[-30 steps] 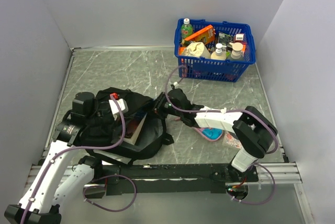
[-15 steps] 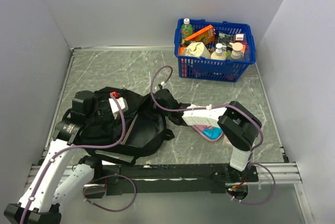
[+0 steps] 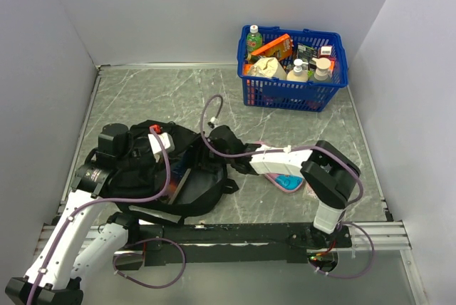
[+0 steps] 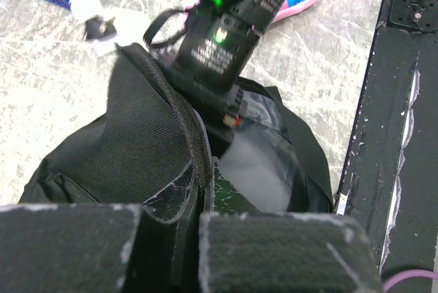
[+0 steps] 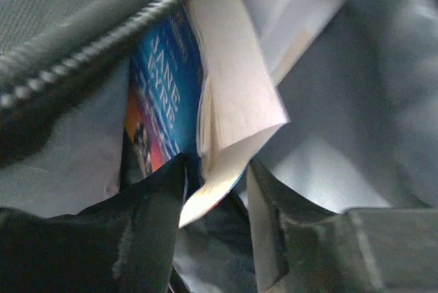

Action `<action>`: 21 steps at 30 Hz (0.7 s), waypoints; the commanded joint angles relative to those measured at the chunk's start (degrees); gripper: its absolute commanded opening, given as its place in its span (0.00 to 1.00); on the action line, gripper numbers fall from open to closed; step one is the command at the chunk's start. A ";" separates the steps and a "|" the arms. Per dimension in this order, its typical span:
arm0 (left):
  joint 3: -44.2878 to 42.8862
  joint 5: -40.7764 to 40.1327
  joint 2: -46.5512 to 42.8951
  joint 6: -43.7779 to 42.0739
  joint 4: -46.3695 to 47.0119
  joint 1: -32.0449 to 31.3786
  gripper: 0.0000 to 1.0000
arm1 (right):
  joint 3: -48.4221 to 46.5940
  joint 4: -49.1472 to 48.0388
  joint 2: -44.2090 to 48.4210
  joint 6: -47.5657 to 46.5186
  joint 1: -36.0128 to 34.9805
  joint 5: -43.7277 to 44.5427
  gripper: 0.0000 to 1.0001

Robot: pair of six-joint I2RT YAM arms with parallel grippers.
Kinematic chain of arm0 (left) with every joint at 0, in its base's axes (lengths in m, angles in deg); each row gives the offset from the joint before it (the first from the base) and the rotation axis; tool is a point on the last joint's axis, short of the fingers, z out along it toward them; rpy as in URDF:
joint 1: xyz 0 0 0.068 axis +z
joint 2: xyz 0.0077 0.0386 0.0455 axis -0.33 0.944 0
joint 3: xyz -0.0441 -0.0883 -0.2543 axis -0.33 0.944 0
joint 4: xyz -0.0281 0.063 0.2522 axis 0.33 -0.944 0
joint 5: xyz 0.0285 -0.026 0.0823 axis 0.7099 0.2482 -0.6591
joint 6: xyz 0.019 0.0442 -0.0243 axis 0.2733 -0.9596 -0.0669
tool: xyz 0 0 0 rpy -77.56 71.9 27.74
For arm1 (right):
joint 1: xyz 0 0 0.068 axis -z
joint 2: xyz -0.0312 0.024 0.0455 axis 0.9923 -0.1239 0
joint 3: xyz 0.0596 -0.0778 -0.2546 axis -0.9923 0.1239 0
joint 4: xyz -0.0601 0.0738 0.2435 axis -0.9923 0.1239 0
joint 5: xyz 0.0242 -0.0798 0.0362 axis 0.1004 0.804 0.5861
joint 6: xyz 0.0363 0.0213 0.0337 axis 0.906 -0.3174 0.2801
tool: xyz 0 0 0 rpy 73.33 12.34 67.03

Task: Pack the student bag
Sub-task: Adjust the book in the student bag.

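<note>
Student bag (image 3: 135,169) lies on its side on the marbled table (image 3: 178,98), at the near left in front of the left arm, with its main zip (image 5: 102,46) open.

**Progress**
- One paperback (image 5: 233,101) stands inside the grey-lined compartment. A pale, flat item behind it may be a second book, but the view is too close to confirm.
- The left gripper (image 4: 198,221) is closed on the bag's upper rim and holds the mouth open.
- The right gripper (image 5: 215,170) is inside the opening. Its fingers stand apart on either side of the paperback's lower corner, and the right finger is clear of the pages, so the book appears to be released rather than held.
- A pink-and-blue item (image 3: 288,182) lies on the table beside the bag, outside it. It is judged to remain for packing, after which the zip needs closing.
- The blue basket (image 3: 335,38) of groceries stands well apart at the far right.

**Legible writing**
- Paperback cover: "JANE EYRE", white on blue.
- Basket labels: too small to read.
</note>
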 commanded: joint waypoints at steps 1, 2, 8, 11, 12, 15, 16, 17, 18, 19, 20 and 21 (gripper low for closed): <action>-1.75 1.78 -0.89 0.57 3.41 -0.34 0.01 | -4.83 -1.85 -2.99 -3.91 -2.12 -7.05 0.52; -1.84 1.77 -0.72 0.40 3.41 -0.34 0.01 | -5.45 -1.77 -3.43 -4.26 -2.12 -7.48 0.52; -1.93 1.69 -0.72 0.13 3.14 -0.34 0.01 | -6.96 4.13 -1.78 -11.46 -1.42 -9.07 0.53; -1.84 1.60 -1.07 0.13 3.06 -0.34 0.01 | -2.39 3.76 2.70 -15.77 -1.24 -8.28 0.54; -1.93 1.42 -1.07 0.05 3.06 -0.34 0.01 | -1.51 4.12 4.89 -16.82 -1.42 -7.84 0.54; -1.75 1.51 -1.24 0.22 3.06 -0.34 0.01 | 3.41 2.20 9.37 -20.52 -1.51 -6.52 0.54; -1.75 1.51 -1.24 0.39 3.14 -0.43 0.01 | 6.21 0.45 10.35 -21.91 -1.33 -6.61 0.55; -1.66 1.51 -1.24 0.57 3.14 -0.34 0.01 | 7.28 -0.35 11.06 -22.10 -1.50 -6.52 0.56; -1.75 1.60 -1.24 0.83 3.58 -0.43 0.01 | 8.16 -2.10 12.28 -22.54 -1.51 -6.43 0.56; -1.75 1.60 -1.33 1.18 3.58 -0.43 0.01 | 9.74 -2.73 12.99 -23.59 -1.59 -5.91 0.56; -1.92 1.51 -1.33 1.36 3.76 -0.43 0.01 | 10.88 -3.95 13.61 -24.12 -1.86 -4.25 0.55; -2.27 1.42 -1.33 1.36 3.67 -0.34 0.01 | 12.20 -7.09 14.57 -24.39 -2.12 -3.19 0.51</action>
